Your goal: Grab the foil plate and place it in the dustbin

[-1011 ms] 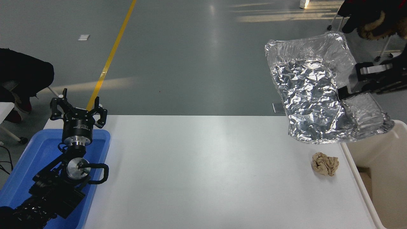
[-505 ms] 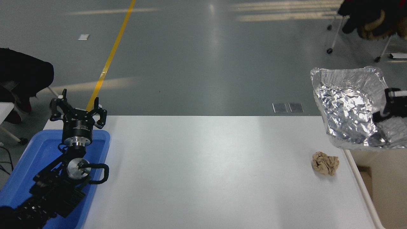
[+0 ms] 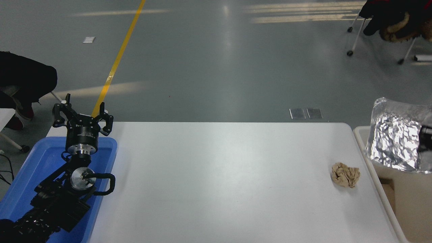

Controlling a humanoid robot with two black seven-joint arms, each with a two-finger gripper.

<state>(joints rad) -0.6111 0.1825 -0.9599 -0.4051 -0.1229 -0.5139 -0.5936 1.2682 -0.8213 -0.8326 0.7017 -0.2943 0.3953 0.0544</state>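
Note:
The foil plate (image 3: 395, 140), shiny and crinkled, hangs tilted over the cream dustbin (image 3: 410, 202) at the table's right end, its lower edge at about the level of the bin's rim. My right gripper (image 3: 426, 138) shows only as a black piece at the picture's right edge, against the plate's right side, and holds it. My left gripper (image 3: 83, 108) is parked open at the lower left, over the blue bin.
A crumpled tan paper ball (image 3: 345, 174) lies on the white table (image 3: 216, 182) near its right edge. A blue plastic bin (image 3: 30, 172) stands at the table's left end. A person in dark clothes (image 3: 23, 81) sits at far left. A chair (image 3: 388, 20) stands at top right.
My right gripper has carried the foil plate to the right and downward, from above the table's far right corner to over the dustbin. The left arm has not moved.

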